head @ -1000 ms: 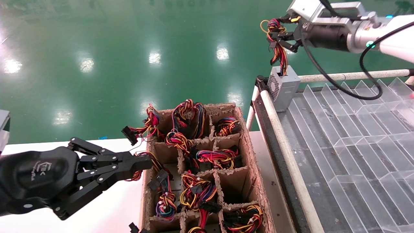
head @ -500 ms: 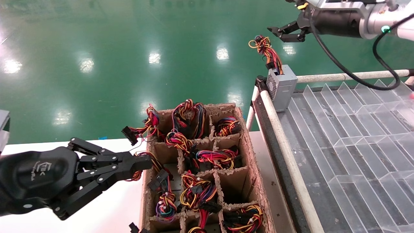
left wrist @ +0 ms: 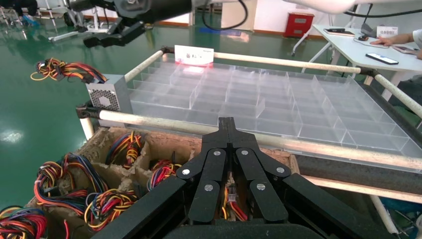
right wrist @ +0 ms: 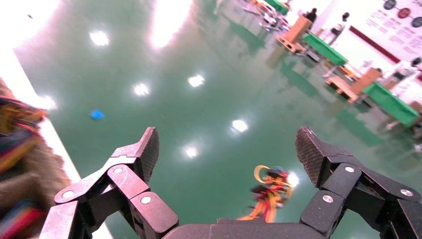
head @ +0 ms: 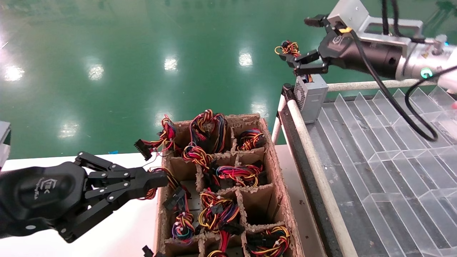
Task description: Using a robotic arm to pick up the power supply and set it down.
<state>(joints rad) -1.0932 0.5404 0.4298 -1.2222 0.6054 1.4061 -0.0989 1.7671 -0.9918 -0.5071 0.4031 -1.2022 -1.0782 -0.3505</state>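
The power supply [head: 310,98], a small grey box with a vent face, stands upright at the far left corner of the clear divider tray [head: 375,142]. Its wire bundle [head: 290,48] sticks up and leans left. My right gripper [head: 300,42] hovers open just above the box, its fingers above the wires without touching them. In the right wrist view the bundle [right wrist: 271,191] shows below the spread fingers of that gripper [right wrist: 229,149]. The left wrist view shows the box [left wrist: 107,94] far off. My left gripper [head: 162,178] is shut at the cardboard box's left edge, also visible as [left wrist: 227,124].
A cardboard box with cells [head: 271,150] holds several wire bundles and sits on a white table [head: 121,232]. A metal rail [head: 310,153] borders the tray. Green floor [head: 142,53] lies beyond.
A second ago my right gripper was shut on the wire bundle. It let go, moved sideways, and is now open above the wires. The left arm has not moved.
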